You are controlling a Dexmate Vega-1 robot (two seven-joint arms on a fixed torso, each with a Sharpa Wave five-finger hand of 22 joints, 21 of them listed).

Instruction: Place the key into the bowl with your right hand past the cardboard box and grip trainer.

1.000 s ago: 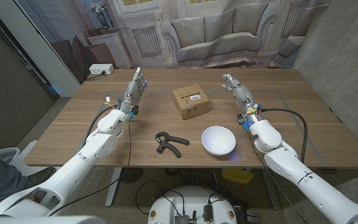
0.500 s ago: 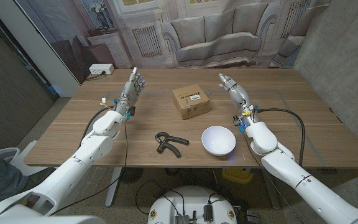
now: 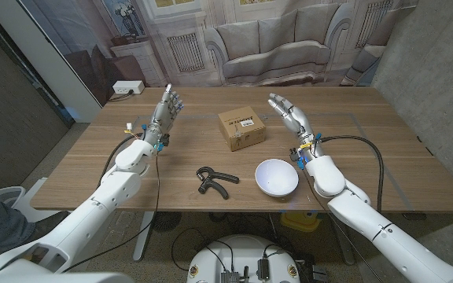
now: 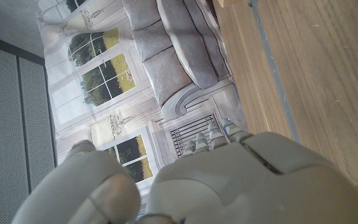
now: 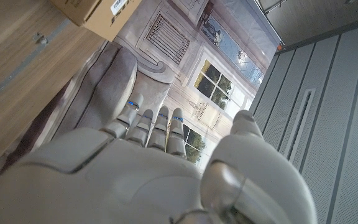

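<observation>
- Bowl (image 3: 277,177): white, upright, nearest the table's front edge, just left of the right arm. It is the target and holds nothing.
- Grip trainer (image 3: 213,181): black, lying flat to the left of the bowl and apart from it. A low carry should stay clear of it.
- Right hand (image 3: 288,114): raised above the table (image 3: 384,149) right of the cardboard box (image 3: 241,128), fingers spread, holding nothing.
- Key: not surely identified. A small grey object (image 5: 39,38) on the wood near the box in the right wrist view may be it, but is too small to tell.
- Advice: lower the fingertips onto the key, pinch firmly, then lift before travelling to the bowl.
- Left hand (image 3: 167,110): upright on the far left, fingers loosely apart, holding nothing, well clear of the route.
</observation>
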